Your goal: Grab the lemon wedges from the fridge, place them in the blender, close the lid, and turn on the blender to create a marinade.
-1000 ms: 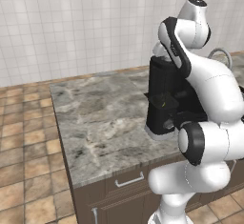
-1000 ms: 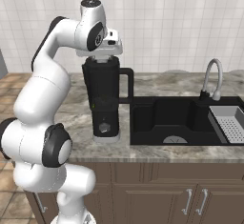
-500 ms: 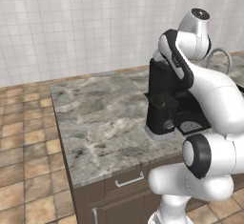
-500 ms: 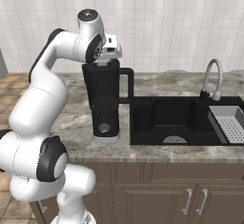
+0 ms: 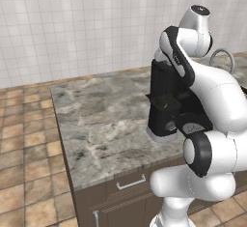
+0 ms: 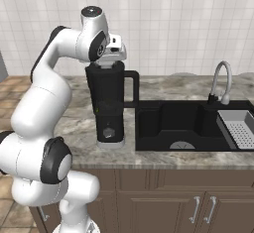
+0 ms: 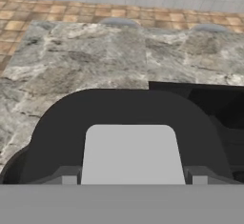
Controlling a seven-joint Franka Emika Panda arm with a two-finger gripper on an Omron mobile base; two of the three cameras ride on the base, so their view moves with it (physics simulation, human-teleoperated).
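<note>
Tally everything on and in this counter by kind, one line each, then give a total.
Blender: 1
Lid on the blender: 1
Sink: 1
Faucet: 1
Drain rack in the sink: 1
Total: 5

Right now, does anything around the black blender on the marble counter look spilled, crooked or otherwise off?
Nothing stands out. The black boxy blender stands upright on the grey marble counter beside the black sink, its flat black lid sitting level on top.
</note>
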